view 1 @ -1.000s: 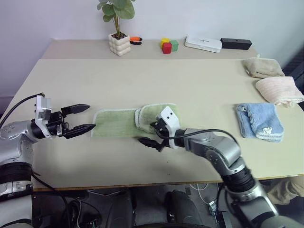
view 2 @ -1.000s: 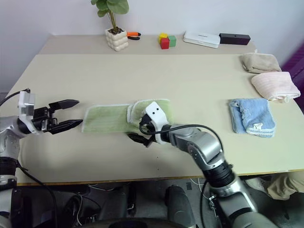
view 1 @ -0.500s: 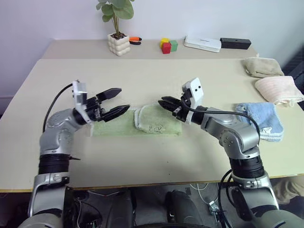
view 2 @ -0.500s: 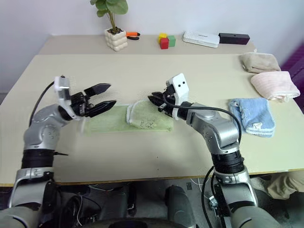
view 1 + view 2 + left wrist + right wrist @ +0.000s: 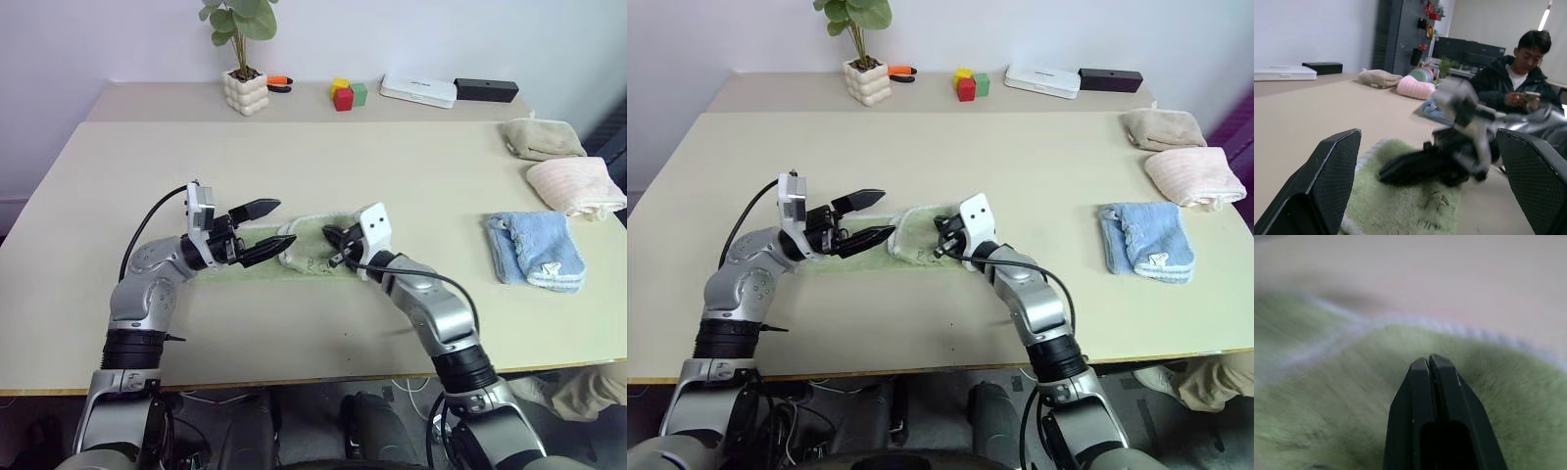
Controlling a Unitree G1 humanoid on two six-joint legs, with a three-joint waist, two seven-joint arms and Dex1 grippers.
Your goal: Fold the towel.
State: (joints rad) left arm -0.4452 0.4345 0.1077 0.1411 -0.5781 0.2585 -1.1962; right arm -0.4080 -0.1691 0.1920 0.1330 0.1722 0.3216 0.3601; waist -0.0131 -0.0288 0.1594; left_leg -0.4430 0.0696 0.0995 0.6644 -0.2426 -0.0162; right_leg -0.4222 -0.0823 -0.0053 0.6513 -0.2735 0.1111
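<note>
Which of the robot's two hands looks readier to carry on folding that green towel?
Probably the right hand: its fingers are shut and it sits on the folded-over end of the green towel, though whether it pinches cloth is unclear. The left hand hovers open above the towel's flat part, holding nothing.

The towel (image 5: 312,250) is light green terry cloth with a whitish stitched edge. It lies flat on the tan table, just below the middle of the head view, as a strip running left to right. Its right end is folded back over itself into a thicker, rounded flap, and a small dark embroidered mark shows on that flap's near side.
</note>
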